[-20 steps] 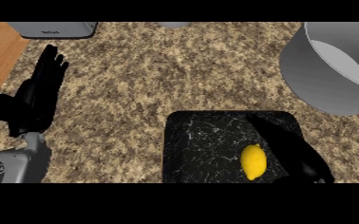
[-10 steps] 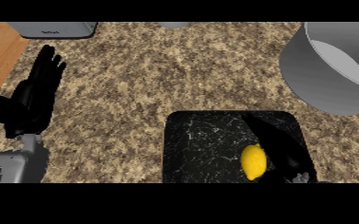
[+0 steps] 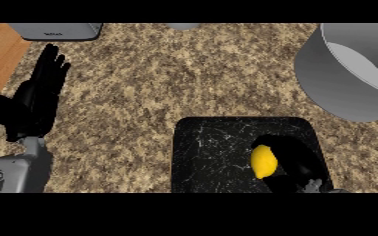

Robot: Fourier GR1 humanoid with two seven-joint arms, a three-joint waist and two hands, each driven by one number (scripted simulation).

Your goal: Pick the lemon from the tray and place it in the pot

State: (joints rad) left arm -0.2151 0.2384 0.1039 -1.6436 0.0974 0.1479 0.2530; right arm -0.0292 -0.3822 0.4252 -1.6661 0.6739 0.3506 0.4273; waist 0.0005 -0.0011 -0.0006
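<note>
A yellow lemon [image 3: 263,161] lies on the black marbled tray [image 3: 214,150] at the lower middle-right of the head view. My right hand [image 3: 295,159] sits on the tray right beside the lemon, its dark fingers curling over the lemon's top and right side. The grey pot [image 3: 347,75] stands at the upper right, partly cut off by the view's edge. My left hand [image 3: 37,97] rests open at the far left with its fingers pointing up.
A grey box-like appliance [image 3: 55,30] sits at the top left, next to a strip of wooden surface [image 3: 11,50]. A small grey round object [image 3: 183,26] shows at the top edge. Speckled granite counter lies between tray and pot.
My right hand has moved left and its fingers have curled in around the lemon. The left hand and the lemon have hardly moved.
</note>
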